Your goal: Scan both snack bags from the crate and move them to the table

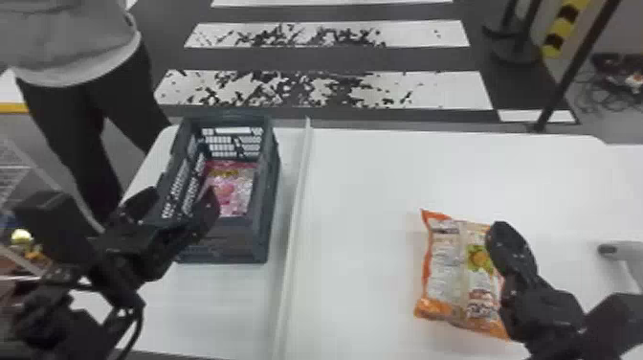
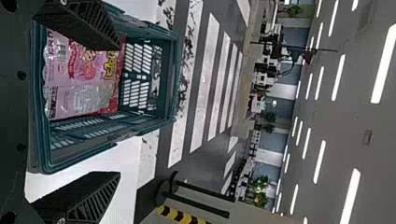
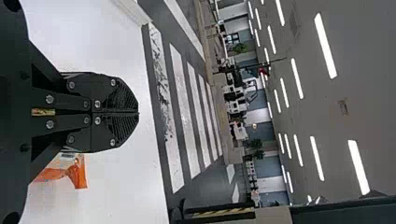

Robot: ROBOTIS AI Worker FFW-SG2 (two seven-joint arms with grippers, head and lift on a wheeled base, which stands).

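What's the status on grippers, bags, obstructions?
Left gripper open at crate, right gripper shut by orange bag. Pink bag in crate, orange bag on table. Possible obstruction: white strip between them.

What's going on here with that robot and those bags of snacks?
A two-armed robot is on a job of scanning two snack bags and moving them from a crate to a table. The pink snack bag is in the dark crate, with the robot's left gripper open near it. The orange-edged snack bag lies on the white table; the right gripper is closed above it, not gripping it. I can't tell whether either has been scanned.
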